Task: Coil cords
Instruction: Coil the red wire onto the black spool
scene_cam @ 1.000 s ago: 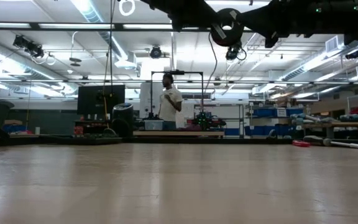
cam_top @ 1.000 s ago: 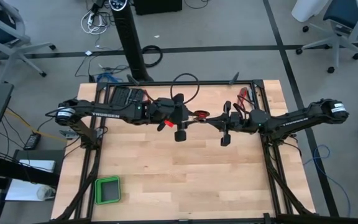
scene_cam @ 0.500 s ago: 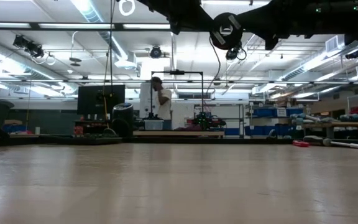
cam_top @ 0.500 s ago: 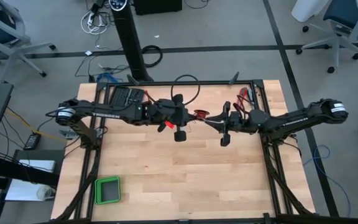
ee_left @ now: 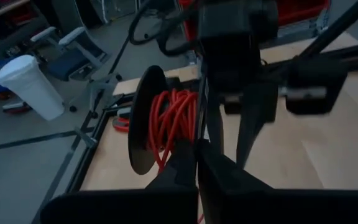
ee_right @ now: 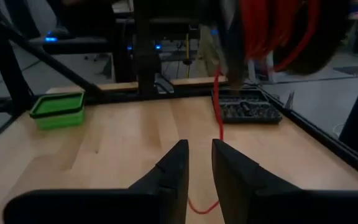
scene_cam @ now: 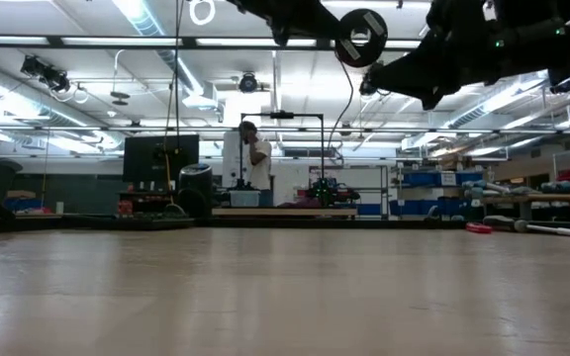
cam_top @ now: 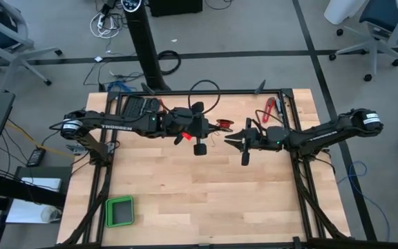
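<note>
Right tool (cam_top: 232,140) released, lowered; left tool (cam_top: 211,129) grips spool (cam_top: 221,125).

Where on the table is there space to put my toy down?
The bare wood nearest the front edge, right of the green tray, is free. So is the strip between the tray and the arms. The back is crowded: both grippers, the red cord spool and a socket set.

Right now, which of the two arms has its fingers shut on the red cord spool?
The left arm: its fingers are pinched shut on the rim of the black spool of red cord. The right arm's fingers stand apart with nothing between them.
</note>
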### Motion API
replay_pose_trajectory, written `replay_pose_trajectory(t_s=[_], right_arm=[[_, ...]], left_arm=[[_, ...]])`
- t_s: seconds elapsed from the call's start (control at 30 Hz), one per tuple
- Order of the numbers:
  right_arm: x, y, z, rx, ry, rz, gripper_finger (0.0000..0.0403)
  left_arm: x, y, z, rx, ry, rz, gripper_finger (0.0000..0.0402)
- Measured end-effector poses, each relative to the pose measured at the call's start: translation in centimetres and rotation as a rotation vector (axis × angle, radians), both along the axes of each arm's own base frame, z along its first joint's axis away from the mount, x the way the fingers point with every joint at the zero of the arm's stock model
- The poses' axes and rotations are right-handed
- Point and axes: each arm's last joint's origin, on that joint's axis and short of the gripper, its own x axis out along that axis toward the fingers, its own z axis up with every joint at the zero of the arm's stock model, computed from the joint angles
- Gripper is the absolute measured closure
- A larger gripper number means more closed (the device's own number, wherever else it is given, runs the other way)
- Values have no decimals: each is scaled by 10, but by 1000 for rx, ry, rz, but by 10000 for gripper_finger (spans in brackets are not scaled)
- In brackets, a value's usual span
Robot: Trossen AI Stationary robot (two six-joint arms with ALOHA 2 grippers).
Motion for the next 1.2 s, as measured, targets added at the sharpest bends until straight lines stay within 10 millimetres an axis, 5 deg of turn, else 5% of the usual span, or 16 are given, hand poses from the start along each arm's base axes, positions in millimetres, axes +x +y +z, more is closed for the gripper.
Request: replay_pose_trajectory(t_s=[0.67, 1.2], right_arm=[[17, -2, -15, -132, -4, -72, 335], [29, -11, 4, -191, -64, -79, 336]], left_arm=[[2, -1, 8, -76, -95, -12, 401], [3, -2, 10, -85, -116, -26, 401]])
